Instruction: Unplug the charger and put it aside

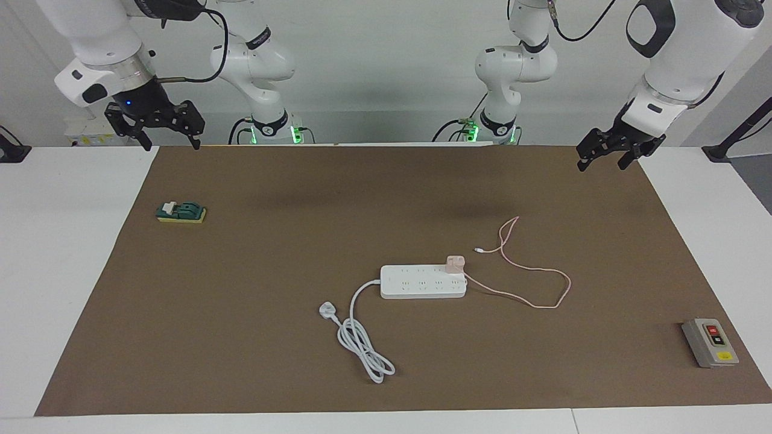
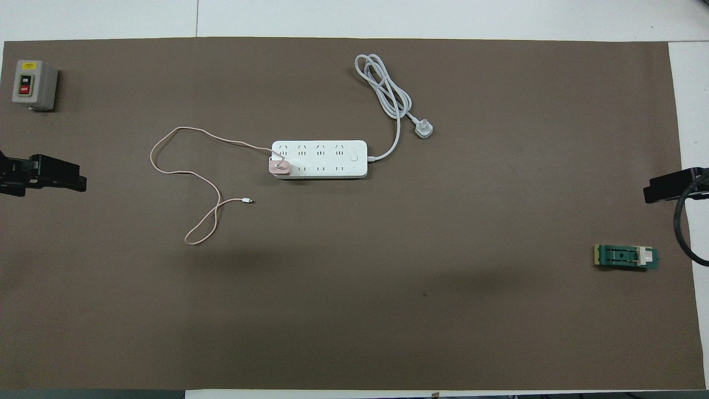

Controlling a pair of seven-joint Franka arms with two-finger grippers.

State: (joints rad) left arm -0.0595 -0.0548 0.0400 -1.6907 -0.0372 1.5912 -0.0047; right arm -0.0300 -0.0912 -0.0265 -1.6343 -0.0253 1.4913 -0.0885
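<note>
Nothing is done yet. The strip (image 1: 424, 282) is lying mid-mat; the charger (image 1: 455, 264) is sitting plugged into its end nearest the left arm — cable trailing beside. Left gripper (image 1: 605, 155) and right gripper (image 1: 158, 128) are waiting well apart from the strip, fingers spread, empty — unplugging and setting aside remain.

Pale pink charger (image 1: 455, 264) and cable (image 1: 531, 283); white power strip (image 1: 423, 282); brown surface (image 1: 301, 253); green switch (image 1: 181, 211) on yellow base; grey button box (image 1: 710, 342) with red, black and yellow markings.
</note>
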